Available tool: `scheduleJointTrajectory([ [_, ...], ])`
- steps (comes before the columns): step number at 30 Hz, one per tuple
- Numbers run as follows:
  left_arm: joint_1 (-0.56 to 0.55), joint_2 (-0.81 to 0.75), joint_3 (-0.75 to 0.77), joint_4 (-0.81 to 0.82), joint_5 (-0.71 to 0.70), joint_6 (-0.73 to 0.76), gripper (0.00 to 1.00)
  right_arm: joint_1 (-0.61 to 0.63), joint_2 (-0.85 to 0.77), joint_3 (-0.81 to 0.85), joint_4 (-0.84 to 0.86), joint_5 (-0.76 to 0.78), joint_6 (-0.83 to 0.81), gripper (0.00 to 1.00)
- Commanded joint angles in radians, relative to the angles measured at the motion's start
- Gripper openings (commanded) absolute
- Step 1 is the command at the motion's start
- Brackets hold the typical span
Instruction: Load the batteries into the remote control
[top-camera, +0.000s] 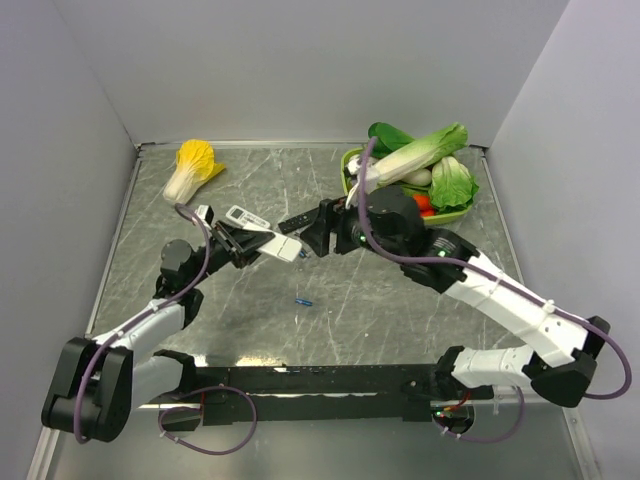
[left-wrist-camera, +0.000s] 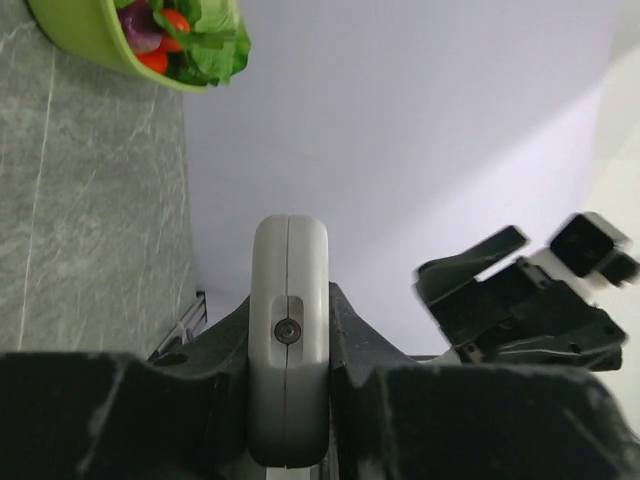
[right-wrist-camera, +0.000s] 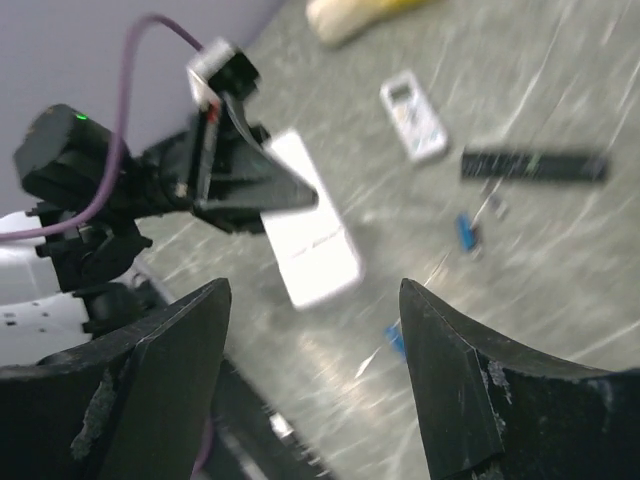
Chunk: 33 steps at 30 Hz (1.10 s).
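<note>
- The left claw (top-camera: 248, 243) is clenched on the remote control (top-camera: 273, 245). It grips the remote by its flat faces and holds it off the surface (top-camera: 400, 310), a little left of centre in the overhead view.
- From the left wrist, the remote shows edge-on, pinched between the two dark fingers (left-wrist-camera: 215, 350).
- Seen from the right wrist, the remote's plain white back faces the camera.
- The right claw (top-camera: 313, 235) is released, its jaws wide apart with nothing between them. It hovers at 3 o'clock of the remote's free end, near it but not touching.
- Two blue batteries (right-wrist-camera: 466, 230) lie loose on the surface. One is just beside the slim black remote (top-camera: 292, 222); the other lies alone at 5 o'clock of the held remote.
- A small white remote (top-camera: 243, 216) lies face up at 11 o'clock of the held one, and the black remote lies at 1 o'clock.
- A yellow cabbage (top-camera: 192, 168) lies toward 10 o'clock of the surface.
- A green bowl (top-camera: 350, 178) heaped with vegetables sits toward 1 o'clock.
</note>
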Motion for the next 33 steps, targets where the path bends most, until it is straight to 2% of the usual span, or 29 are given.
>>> scheduleJointTrajectory([
  [1, -0.002, -0.047, -0.018, 0.111, -0.094, 0.011, 0.03, -0.006, 0.046, -0.033, -0.070, -0.029, 0.308, 0.74],
  [11, -0.011, -0.093, -0.050, 0.147, -0.147, 0.034, 0.05, -0.016, 0.118, -0.044, -0.024, -0.051, 0.389, 0.69],
  [23, -0.028, -0.096, -0.050, 0.200, -0.147, 0.031, 0.06, -0.029, 0.161, -0.069, 0.060, -0.108, 0.438, 0.59],
  [33, -0.032, -0.108, -0.043, 0.199, -0.148, 0.040, 0.06, -0.049, 0.183, -0.079, 0.095, -0.146, 0.472, 0.55],
])
